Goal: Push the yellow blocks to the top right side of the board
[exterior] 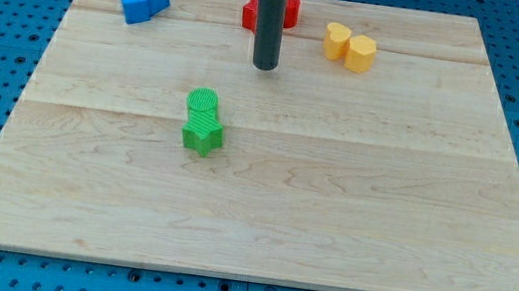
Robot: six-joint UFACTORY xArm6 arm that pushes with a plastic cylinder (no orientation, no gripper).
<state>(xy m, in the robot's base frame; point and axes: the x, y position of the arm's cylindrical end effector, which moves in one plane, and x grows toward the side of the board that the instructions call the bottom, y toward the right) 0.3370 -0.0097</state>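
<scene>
Two yellow blocks sit touching near the view's top, right of centre: a rounded one (337,40) and a cylinder-like one (360,53) to its right. My tip (265,66) rests on the board to their left and slightly lower, a clear gap away. It stands just below the red blocks (253,12), which the rod partly hides.
Two blue blocks (143,1) lie touching at the view's top left. Two green blocks (203,120) stand touching left of centre, below my tip. The wooden board (260,216) lies on a blue pegboard surface.
</scene>
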